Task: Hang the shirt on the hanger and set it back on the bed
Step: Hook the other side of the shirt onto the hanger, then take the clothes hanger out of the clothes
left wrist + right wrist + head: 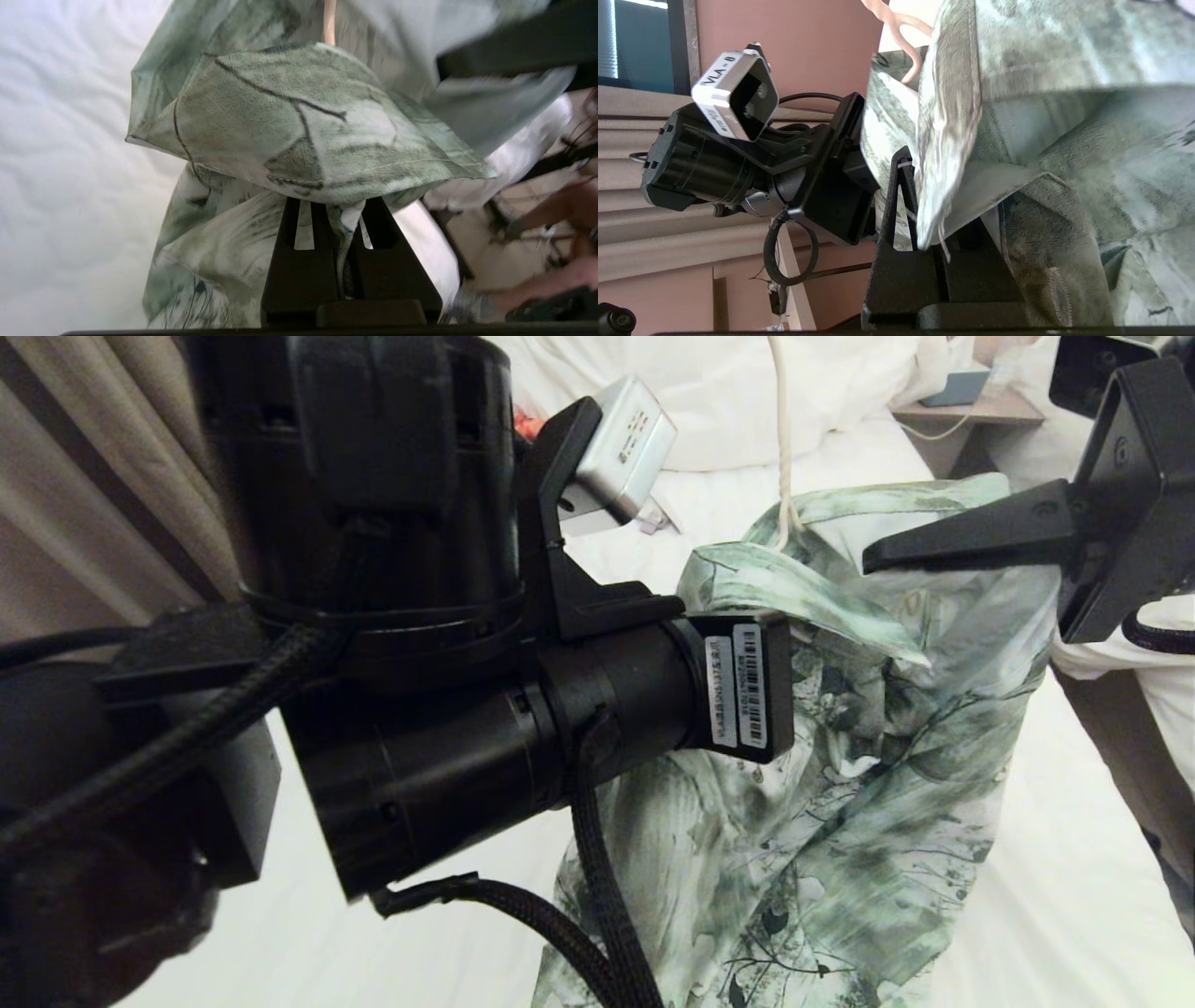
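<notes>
The green and white leaf-print shirt [840, 784] hangs above the bed [1036, 905], raised between both arms. The cream hanger [782, 448] rises out of the collar; only its thin stem shows, and its frame is hidden inside the cloth. My left gripper [343, 207] is shut on a fold of shirt under the collar flap [308, 121]; in the head view the arm's black housing hides its fingers. My right gripper [924, 224] is shut on the shirt's edge, reaching in from the right [873, 560]. The hanger's stem [329, 21] shows near the collar.
My left arm [373, 616] fills the left of the head view. Behind the shirt lie white pillows [747, 392]. A bedside table [971, 406] stands at the back right. A curtain [93, 504] hangs at the left. The bed's right edge drops to the floor [1130, 775].
</notes>
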Robot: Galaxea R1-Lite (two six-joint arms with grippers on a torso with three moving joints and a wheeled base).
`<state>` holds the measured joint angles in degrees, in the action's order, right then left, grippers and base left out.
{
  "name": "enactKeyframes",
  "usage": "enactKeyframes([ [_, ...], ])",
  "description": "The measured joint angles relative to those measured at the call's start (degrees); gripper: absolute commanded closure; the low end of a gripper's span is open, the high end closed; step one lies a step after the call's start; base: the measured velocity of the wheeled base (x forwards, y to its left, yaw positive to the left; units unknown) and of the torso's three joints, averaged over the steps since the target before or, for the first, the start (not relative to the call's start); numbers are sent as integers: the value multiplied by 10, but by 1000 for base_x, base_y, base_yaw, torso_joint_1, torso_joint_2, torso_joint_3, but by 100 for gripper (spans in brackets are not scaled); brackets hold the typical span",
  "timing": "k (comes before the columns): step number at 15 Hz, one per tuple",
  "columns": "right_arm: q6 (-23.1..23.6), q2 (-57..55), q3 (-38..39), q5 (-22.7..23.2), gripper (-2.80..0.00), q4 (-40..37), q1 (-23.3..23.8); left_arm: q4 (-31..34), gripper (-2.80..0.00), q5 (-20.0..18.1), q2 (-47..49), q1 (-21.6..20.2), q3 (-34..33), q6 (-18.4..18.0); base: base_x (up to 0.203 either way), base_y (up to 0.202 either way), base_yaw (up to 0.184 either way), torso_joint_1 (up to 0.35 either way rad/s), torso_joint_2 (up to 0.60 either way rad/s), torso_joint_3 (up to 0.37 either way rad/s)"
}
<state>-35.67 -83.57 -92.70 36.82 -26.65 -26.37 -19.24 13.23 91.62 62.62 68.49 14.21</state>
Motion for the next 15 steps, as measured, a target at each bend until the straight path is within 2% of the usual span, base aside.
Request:
enactKeyframes([
  [1, 0, 0, 0, 0, -7, 0, 0, -22, 0, 0, -1, 0, -6, -1, 0, 0, 0, 0, 0, 0],
  [2, 0, 1, 0, 0, -280, -1, 0, -47, 0, 0, -2, 0, -13, -2, 0, 0, 0, 0, 0, 0],
  [6, 0, 1, -3, 0, -280, 2, -1, -138, 0, -5, -5, 0, -44, -3, 0, 0, 0, 0, 0, 0],
  [8, 0, 3, -4, 0, -280, 3, 0, -192, 0, -29, -5, 0, -64, -2, 0, 0, 0, 0, 0, 0],
  [12, -1, 18, -8, -1, -280, 6, 5, -247, 0, -35, -1, 0, -84, 2, 0, 0, 0, 0, 0, 0],
  [15, -42, 39, -33, -1, -280, 31, 26, -326, 0, -37, 8, 0, -102, -2, 0, 0, 0, 0, 0, 0],
])
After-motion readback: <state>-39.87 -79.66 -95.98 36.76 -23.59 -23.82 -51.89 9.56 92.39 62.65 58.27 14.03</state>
